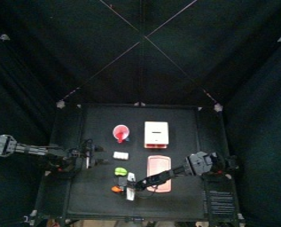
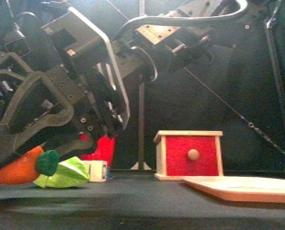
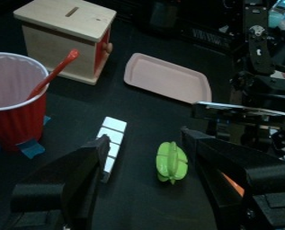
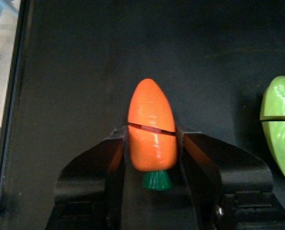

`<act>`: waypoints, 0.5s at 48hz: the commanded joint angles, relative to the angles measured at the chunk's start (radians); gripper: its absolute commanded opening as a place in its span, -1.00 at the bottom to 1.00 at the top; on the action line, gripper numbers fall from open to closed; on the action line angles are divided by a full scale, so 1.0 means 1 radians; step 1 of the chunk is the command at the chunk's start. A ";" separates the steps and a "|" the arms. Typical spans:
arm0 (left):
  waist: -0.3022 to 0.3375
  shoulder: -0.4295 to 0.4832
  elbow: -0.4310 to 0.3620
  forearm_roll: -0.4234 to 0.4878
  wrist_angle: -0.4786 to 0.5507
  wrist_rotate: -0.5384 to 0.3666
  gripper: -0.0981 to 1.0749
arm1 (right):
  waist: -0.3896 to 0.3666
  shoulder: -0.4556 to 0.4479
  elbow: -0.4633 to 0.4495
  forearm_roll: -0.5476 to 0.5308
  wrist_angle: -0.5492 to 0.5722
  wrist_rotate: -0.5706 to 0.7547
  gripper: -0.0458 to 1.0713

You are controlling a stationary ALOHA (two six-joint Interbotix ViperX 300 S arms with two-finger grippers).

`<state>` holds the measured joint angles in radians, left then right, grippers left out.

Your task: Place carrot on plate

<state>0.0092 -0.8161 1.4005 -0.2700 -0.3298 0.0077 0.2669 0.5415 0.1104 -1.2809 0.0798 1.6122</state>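
The carrot (image 4: 151, 126) is a small orange lump with a green stub, lying between my right gripper's (image 4: 153, 151) two jaws, which close against its sides. In the top view the carrot (image 1: 115, 188) is near the table's front, left of the pink plate (image 1: 158, 173). The right arm reaches across the plate to it. In the front view the carrot (image 2: 19, 168) sits low at the left under the right gripper (image 2: 42, 153). The plate (image 2: 246, 187) lies at the right. My left gripper (image 3: 156, 193) is open and empty, back from the plate (image 3: 166, 76).
A yellow-green item (image 3: 171, 162) and a small white block (image 3: 112, 144) lie in front of the left gripper. A red cup (image 1: 121, 134) with a straw and a white box with a red mark (image 1: 156, 133) stand at the back. The yellow-green item (image 4: 277, 112) lies beside the carrot.
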 commanded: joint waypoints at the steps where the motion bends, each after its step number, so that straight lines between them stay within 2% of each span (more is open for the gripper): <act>1: 0.005 0.002 -0.025 0.003 -0.009 0.002 0.83 | -0.002 -0.058 -0.006 0.002 -0.002 0.000 0.18; 12: 0.006 0.002 -0.025 0.003 -0.009 0.002 0.83 | -0.002 -0.118 0.044 -0.002 0.002 0.000 0.18; 24: 0.006 0.002 -0.025 0.003 -0.009 -0.002 0.83 | -0.002 -0.229 0.161 0.003 0.060 0.000 0.18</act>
<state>0.0138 -0.8161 1.4005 -0.2684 -0.3298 0.0061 0.2669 0.4019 0.2470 -1.2793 0.1166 1.6122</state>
